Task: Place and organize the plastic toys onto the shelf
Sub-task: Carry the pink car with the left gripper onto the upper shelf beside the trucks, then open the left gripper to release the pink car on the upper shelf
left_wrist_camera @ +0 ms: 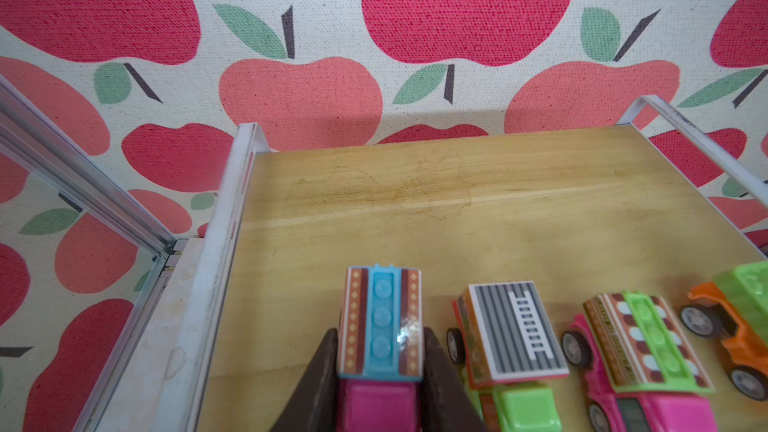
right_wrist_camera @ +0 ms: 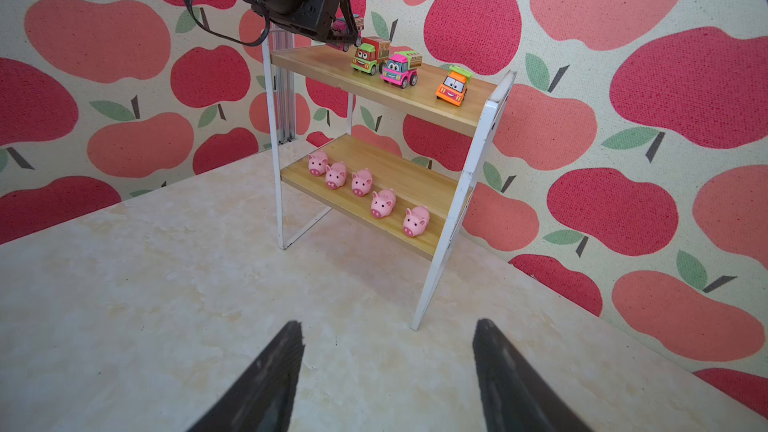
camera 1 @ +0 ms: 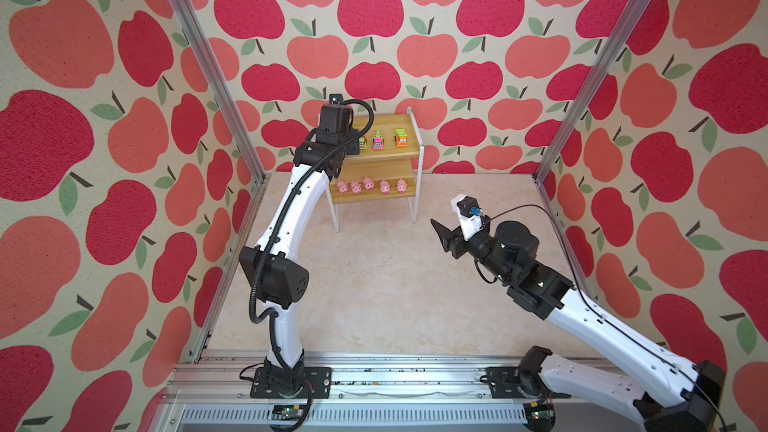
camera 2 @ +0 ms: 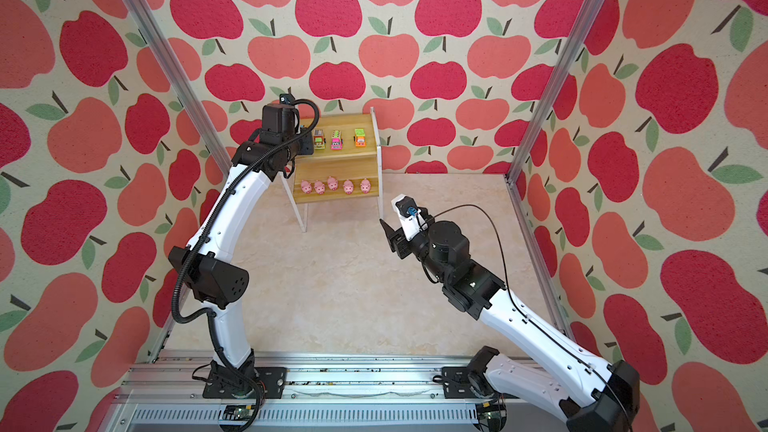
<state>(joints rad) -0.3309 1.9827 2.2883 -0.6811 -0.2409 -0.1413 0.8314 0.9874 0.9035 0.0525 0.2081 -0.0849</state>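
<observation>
The shelf (camera 1: pixel 390 123) stands at the back of the table. On its top board (left_wrist_camera: pixel 415 201) stand three toy trucks in a row: a green one (right_wrist_camera: pixel 365 56), a pink one (right_wrist_camera: pixel 399 68) and an orange one (right_wrist_camera: pixel 452 87). My left gripper (left_wrist_camera: pixel 380 332) is shut on another pink truck with a blue studded back (left_wrist_camera: pixel 380 313), at the left end of that row, just beside the green truck (left_wrist_camera: pixel 511 334). Several pink pigs (right_wrist_camera: pixel 361 182) line the lower board (camera 1: pixel 374 197). My right gripper (right_wrist_camera: pixel 386 326) hangs open and empty over the table, in front of the shelf's right leg.
The beige marbled tabletop (camera 1: pixel 374 284) lies in front of the shelf. Aluminium frame posts (camera 1: pixel 582 89) stand at the back corners, and apple-print walls close in three sides. The left arm (camera 1: pixel 299 201) reaches over the shelf's left side and hides that end in both top views.
</observation>
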